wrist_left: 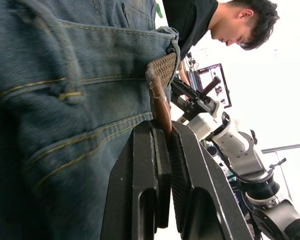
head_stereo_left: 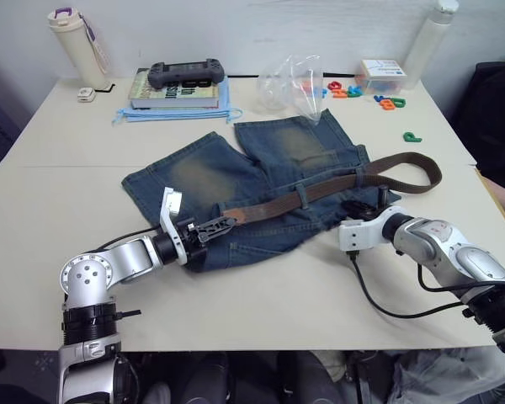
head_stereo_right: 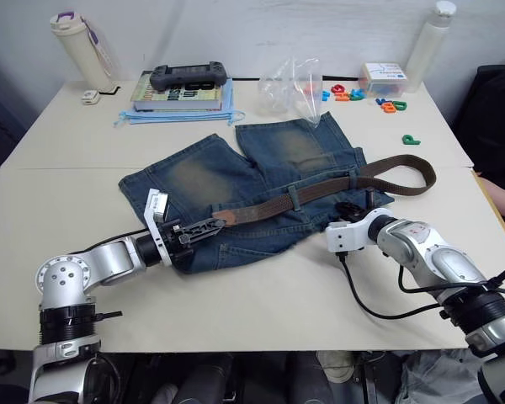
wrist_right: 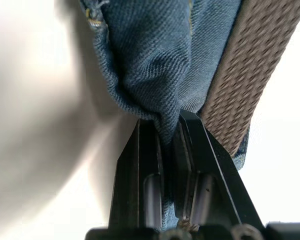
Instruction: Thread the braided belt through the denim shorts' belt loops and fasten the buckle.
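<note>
Left eye view: denim shorts (head_stereo_left: 261,181) lie flat at frame centre on a pale table (head_stereo_left: 59,219), waistband toward lower frame. Braided belt (head_stereo_left: 320,189) runs diagonally across waistband, from centre-left up to a loop off the shorts' edge at centre-right; it passes under one belt loop (head_stereo_left: 303,198) near mid-waist. Left gripper (head_stereo_left: 221,225), lower left of centre, is closed on the belt's tan leather end. Right gripper (head_stereo_left: 359,208), right of centre, sits at the shorts' waistband corner, beside the belt. Upper frame: bottle (head_stereo_left: 74,42), book (head_stereo_left: 177,88) w/ a game controller (head_stereo_left: 185,74) on top, plastic bag (head_stereo_left: 295,82), coloured letters (head_stereo_left: 379,94).

Right eye view: same layout.

Left wrist view: fingers (wrist_left: 150,170) pressed together on the tan belt end, which rises from between them; braided strap continues over denim toward upper centre. Right arm (wrist_left: 225,145) and a person (wrist_left: 215,20) at right of frame.

Right wrist view: fingers (wrist_right: 147,165) nearly closed, pinching a fold of denim at the waistband edge; braided strap lies just beside, upper right, not gripped.
</note>
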You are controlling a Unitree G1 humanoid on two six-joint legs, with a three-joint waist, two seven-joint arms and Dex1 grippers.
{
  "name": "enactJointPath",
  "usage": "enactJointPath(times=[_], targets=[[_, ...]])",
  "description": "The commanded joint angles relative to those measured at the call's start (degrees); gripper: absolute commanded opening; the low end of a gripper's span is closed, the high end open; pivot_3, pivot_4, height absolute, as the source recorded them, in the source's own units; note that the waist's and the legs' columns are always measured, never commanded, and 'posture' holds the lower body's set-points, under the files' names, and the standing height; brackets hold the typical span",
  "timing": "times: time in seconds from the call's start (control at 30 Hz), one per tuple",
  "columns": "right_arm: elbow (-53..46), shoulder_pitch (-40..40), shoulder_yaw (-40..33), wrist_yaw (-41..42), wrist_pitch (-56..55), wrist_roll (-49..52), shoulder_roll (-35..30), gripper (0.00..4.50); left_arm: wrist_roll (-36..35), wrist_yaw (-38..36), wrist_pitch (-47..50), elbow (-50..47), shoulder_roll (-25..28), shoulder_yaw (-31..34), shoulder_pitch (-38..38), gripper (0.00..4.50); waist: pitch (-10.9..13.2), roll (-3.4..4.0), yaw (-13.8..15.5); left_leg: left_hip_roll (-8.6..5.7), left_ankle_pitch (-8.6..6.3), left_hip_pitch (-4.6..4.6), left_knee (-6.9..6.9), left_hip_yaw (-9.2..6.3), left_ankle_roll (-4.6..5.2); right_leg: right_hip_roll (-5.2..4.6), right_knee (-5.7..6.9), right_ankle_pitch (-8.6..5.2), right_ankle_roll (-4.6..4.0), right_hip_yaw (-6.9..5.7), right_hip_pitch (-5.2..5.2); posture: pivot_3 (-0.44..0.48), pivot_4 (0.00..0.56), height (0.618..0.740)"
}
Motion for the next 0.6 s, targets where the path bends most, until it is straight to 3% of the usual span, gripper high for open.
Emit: enactJointPath(times=[0.03, 0.2, 0.5, 0.53, 0.6], targets=[[4.7, -1.7, -2.4, -1.5, -1.4, -2.8, -0.1, 0.06, -2.4, 0.5, -0.8, -3.0, 0.4, 0.5, 0.6, 0.0, 0.0, 0.0, 0.0, 0.0, 0.0, -0.01, 0.02, 0.0, 0.0, 0.0, 0.01, 0.0, 0.0, 0.0, 0.0, 0.0, 0.15, 0.667], [9.2, -3.0, -3.0, -2.5, -2.7, -3.9, 0.5, 0.06, -3.2, 1.1, -1.2, -3.3, 0.4, 0.2, 0.9, 0.0, 0.0, 0.0, 0.0, 0.0, 0.0, -0.01, 0.09, 0.01, 0.0, 0.0, 0.08, 0.0, 0.0, 0.0, 0.0, 0.0, 0.15, 0.667], [3.6, 1.4, -9.1, 2.7, 1.5, 2.2, 2.6, 0.06, -3.2, 0.9, -1.9, -3.1, 0.6, -0.4, 0.9, 0.0, 0.0, 0.0, 0.2, 0.0, 0.0, -0.04, 0.17, 0.0, 0.0, 0.01, 0.13, 0.0, 0.0, 0.0, 0.0, 0.0, 0.15, 0.667], [2.8, 1.9, -9.8, 3.1, 1.8, 2.6, 2.6, 0.7, -3.2, 0.8, -1.9, -3.1, 0.7, -0.5, 0.9, 0.0, 0.0, 0.0, 0.2, 0.0, 0.0, -0.04, 0.17, 0.0, 0.0, 0.01, 0.13, 0.0, 0.0, 0.0, 0.0, 0.0, 0.15, 0.667], [1.0, 3.2, -11.0, 4.7, 2.4, 3.6, 2.3, 1.54, -3.2, 0.8, -2.1, -3.0, 0.6, -0.6, 0.9, 0.0, 0.0, 0.0, 0.2, 0.0, 0.0, -0.04, 0.17, -0.01, 0.0, 0.01, 0.13, 0.0, 0.0, -0.01, 0.0, 0.0, 0.15, 0.667]])
